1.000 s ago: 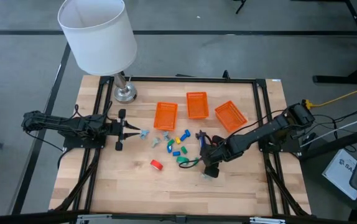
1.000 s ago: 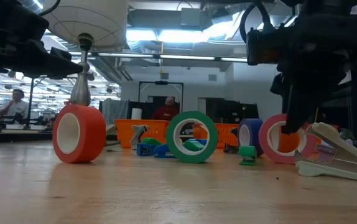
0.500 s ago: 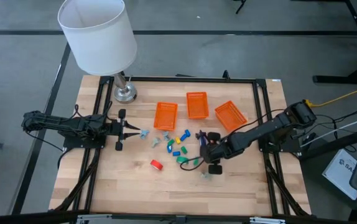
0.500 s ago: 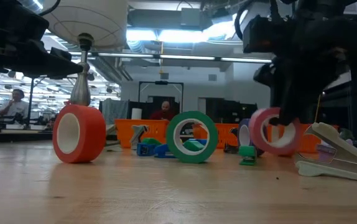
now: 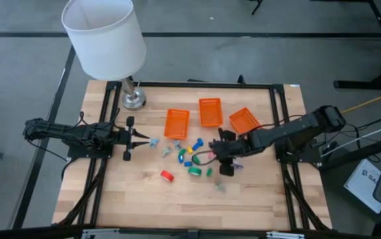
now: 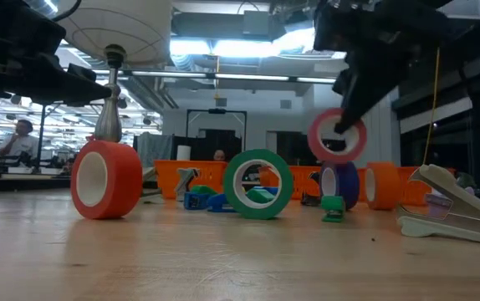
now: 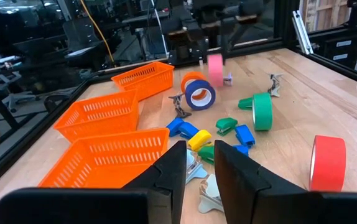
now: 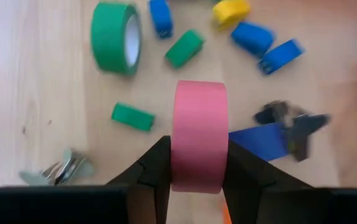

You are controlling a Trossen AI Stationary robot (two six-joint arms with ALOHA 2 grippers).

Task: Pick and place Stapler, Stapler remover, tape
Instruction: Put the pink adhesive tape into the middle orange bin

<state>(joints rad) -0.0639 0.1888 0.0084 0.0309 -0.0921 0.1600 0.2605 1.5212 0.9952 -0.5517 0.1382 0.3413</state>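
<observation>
Now my right gripper (image 8: 197, 177), clamped on the pink tape (image 6: 338, 134), has lifted it off the table above the other rolls, so I can carry it toward the orange baskets (image 5: 243, 121).

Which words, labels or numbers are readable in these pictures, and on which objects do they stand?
"SA": start of dark lettering on the white box on the floor at the high view's right edge; the rest is cut off.
Pink tape, held in the right gripper: no print shows.
Orange baskets: no labels visible.
</observation>
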